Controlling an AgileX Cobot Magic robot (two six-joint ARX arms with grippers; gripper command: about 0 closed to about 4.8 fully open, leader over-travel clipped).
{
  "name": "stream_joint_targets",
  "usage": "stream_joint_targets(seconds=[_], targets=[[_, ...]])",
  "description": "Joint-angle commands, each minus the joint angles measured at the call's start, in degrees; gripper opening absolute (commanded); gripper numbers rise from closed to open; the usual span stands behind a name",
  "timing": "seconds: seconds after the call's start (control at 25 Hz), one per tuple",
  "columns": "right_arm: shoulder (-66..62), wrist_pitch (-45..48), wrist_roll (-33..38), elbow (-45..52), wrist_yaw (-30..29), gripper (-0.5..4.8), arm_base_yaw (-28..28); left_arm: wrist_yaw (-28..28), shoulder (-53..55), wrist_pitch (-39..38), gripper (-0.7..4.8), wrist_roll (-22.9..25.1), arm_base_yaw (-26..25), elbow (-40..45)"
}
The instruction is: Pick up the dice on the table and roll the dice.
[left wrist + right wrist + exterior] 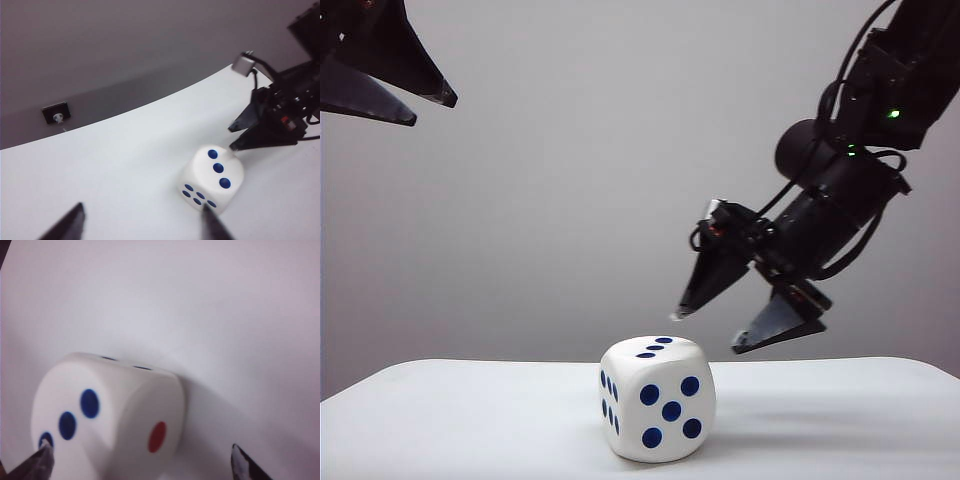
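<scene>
The dice [658, 400] rests on the white table [440, 420], three blue pips up and five facing the exterior camera. My right gripper [707, 333] hangs open just above and to the right of it, fingertips pointing down and clear of the cube. In the right wrist view the dice [110, 415] fills the space below the open right gripper [141, 446], showing a red pip. My left gripper [432, 110] is high at the upper left, open and empty. In the left wrist view the dice [212, 177] lies beyond one finger of the left gripper [143, 207].
A plain grey wall stands behind the table, with a dark wall socket [56, 114] on it. The table's curved far edge [165, 97] runs behind the dice. The right arm's black body [860, 170] slopes down from the upper right.
</scene>
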State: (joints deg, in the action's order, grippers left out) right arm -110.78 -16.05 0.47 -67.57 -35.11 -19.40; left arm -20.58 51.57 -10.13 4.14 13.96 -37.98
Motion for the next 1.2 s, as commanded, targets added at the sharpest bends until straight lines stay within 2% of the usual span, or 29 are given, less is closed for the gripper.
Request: stream_joint_targets(seconds=[0.04, 0.16, 0.36, 0.4, 0.44, 0.48, 0.52, 0.56, 0.8, 0.84, 0.88, 0.92, 1.04, 1.2], targets=[[-0.46, 0.20, -0.63, -0.17, -0.81, 4.64, -1.81, -0.92, -0.07, 0.13, 1.26, -0.07, -0.04, -0.42], [-1.33, 0.55, -0.68, -0.17, -0.59, 4.64, -3.34, -2.95, -0.07, 0.09, 0.87, -0.09, -0.04, -0.42], [-3.08, 0.76, -0.68, -0.17, 1.03, 4.63, -5.01, -3.91, -0.07, -0.57, 0.87, -0.09, -0.04, -0.42], [-3.37, 0.83, -0.66, -0.17, 1.14, 4.47, -5.14, -4.11, -0.07, -0.72, 0.87, -0.09, -0.04, -0.42], [-3.48, 0.85, -0.66, -0.17, 1.36, 3.93, -5.18, -4.09, -0.07, -0.81, 0.87, -0.09, -0.04, -0.42], [-3.61, 0.92, -0.68, -0.17, 1.86, 1.46, -5.31, -4.11, -0.07, -1.20, 0.87, -0.09, -0.04, -0.42], [-3.61, 1.14, -0.68, -0.17, 1.92, 0.46, -5.31, -4.11, -0.07, -1.40, 0.87, -0.09, -0.04, -0.42], [-3.52, 1.64, -0.66, -0.20, 1.88, -0.01, -5.31, -4.11, -0.07, -1.60, 0.87, -0.07, -0.04, -0.42], [-0.92, -1.38, -1.20, -2.08, 1.81, -0.01, -5.31, -4.11, -0.07, -1.60, 0.92, 0.00, -0.07, -0.42], [1.29, -2.23, -1.97, -2.32, 1.99, -0.01, -5.31, -4.13, -0.07, -1.55, 1.45, 0.00, -0.07, -0.39], [4.24, -3.50, -2.08, -2.32, 2.29, -0.01, -5.18, -4.13, -0.07, -1.44, 2.24, -0.02, -0.07, -0.39], [6.62, -5.53, -2.05, -2.32, 3.58, -0.01, -5.18, -4.13, -0.07, -1.40, 2.40, -0.04, -0.07, -0.42], [9.35, -8.63, -2.34, -2.32, 5.70, -0.01, -5.18, -4.13, -0.07, -1.36, 2.40, -0.07, -0.07, -0.42], [11.32, -9.01, -3.54, -2.47, 5.66, -0.01, -5.09, -4.13, -0.07, -1.42, 2.40, -0.09, -0.07, -0.42]])
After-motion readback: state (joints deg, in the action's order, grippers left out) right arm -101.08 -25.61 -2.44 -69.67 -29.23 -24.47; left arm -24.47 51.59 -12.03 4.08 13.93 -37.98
